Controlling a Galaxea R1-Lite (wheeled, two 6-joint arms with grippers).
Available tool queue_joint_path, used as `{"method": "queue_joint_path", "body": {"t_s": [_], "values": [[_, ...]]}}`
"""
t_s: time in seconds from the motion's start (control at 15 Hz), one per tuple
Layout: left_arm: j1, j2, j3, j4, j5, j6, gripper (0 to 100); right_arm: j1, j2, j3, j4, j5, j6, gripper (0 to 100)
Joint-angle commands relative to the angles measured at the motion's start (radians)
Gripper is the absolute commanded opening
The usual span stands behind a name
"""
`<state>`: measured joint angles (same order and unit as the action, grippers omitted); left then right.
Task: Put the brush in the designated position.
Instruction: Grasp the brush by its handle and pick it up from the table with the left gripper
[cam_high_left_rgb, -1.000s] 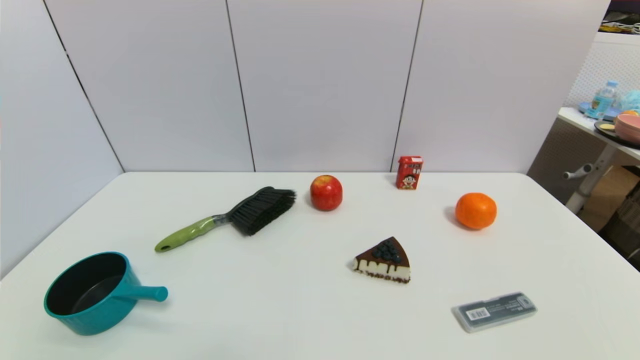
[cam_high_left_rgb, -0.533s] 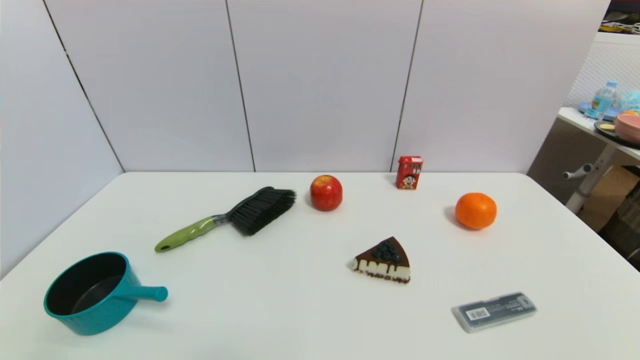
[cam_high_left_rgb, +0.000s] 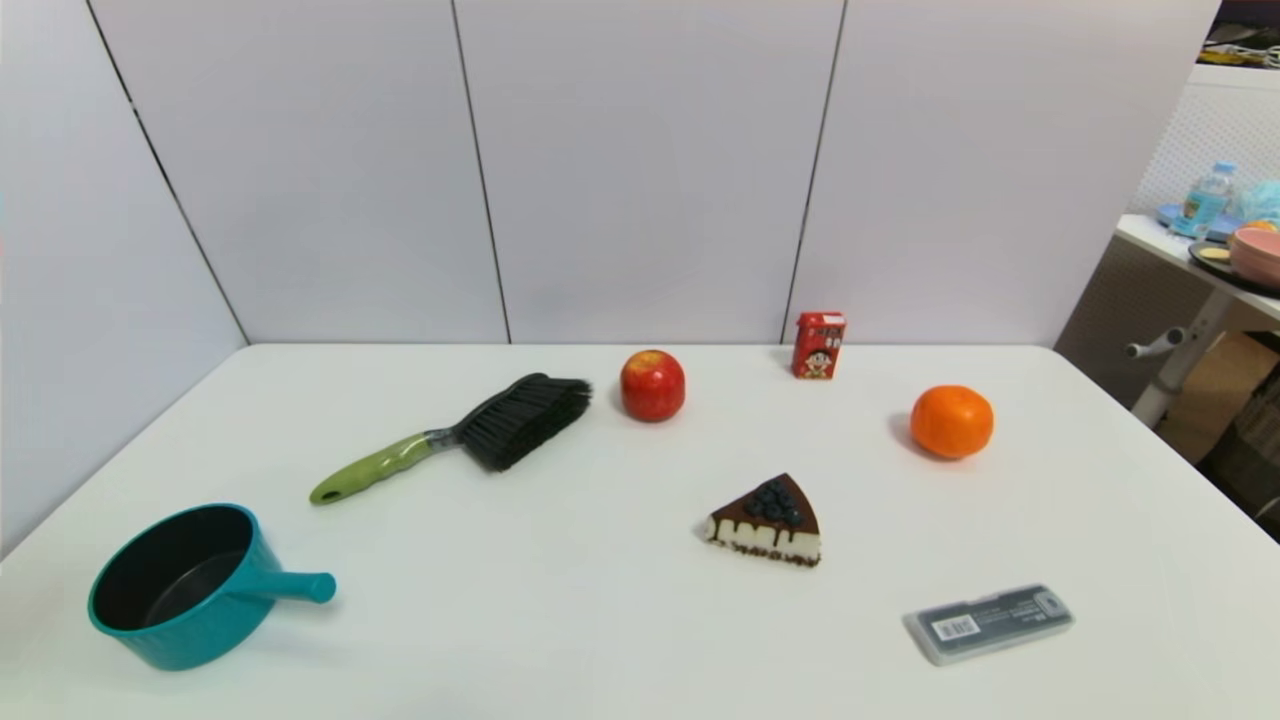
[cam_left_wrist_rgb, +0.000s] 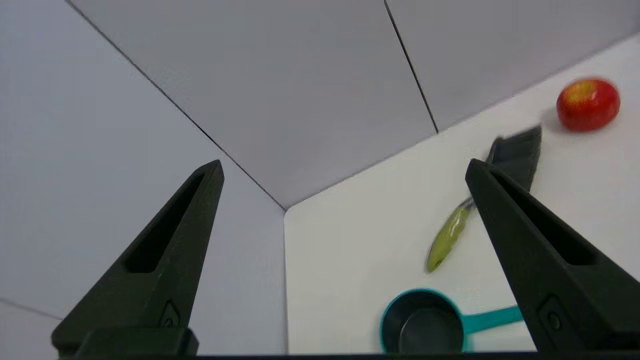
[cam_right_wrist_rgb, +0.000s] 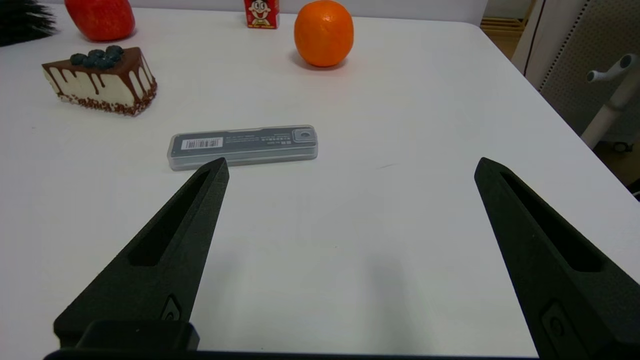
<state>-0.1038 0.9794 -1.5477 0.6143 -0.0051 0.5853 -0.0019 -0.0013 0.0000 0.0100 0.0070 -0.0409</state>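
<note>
- Teal pot (cam_high_left_rgb: 180, 590) sits at the table's near left corner.
- Left gripper (cam_left_wrist_rgb: 345, 170), fingers wide apart and empty, hangs back from the brush (cam_high_left_rgb: 455, 437), probably lining up.
- The brush lies flat between pot and apple (cam_high_left_rgb: 652, 385), untouched.
- Right gripper (cam_right_wrist_rgb: 350, 167), fingers spread, idles near the grey case (cam_right_wrist_rgb: 243, 146).

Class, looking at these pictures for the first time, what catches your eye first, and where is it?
The brush lies untouched at the table's left-centre, its bristles pointing at a red apple. A teal pot sits at the near left corner, and a cake slice lies mid-table.
</note>
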Motion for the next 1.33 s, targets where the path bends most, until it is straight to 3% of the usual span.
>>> {"method": "queue_joint_path", "body": {"t_s": [0.07,0.33,0.6,1.13,1.33], "values": [[-0.053,0.516,-0.405,0.601,-0.003,0.573,100,-0.001,0.001,0.002,-0.001,0.001,-0.001,100],[-0.062,0.677,-0.408,0.656,-0.009,0.725,100,-0.001,0.001,0.002,-0.001,0.001,-0.001,100],[-0.102,0.841,-0.414,0.641,-0.032,0.739,100,0.0,0.001,0.002,0.001,0.001,-0.001,100],[-0.14,1.121,-0.414,0.469,-0.239,0.45,100,0.0,0.001,0.002,0.001,0.001,-0.001,100],[-0.139,1.148,-0.411,0.449,-0.242,0.39,100,-0.001,0.001,0.002,0.001,0.001,-0.001,100]]}}
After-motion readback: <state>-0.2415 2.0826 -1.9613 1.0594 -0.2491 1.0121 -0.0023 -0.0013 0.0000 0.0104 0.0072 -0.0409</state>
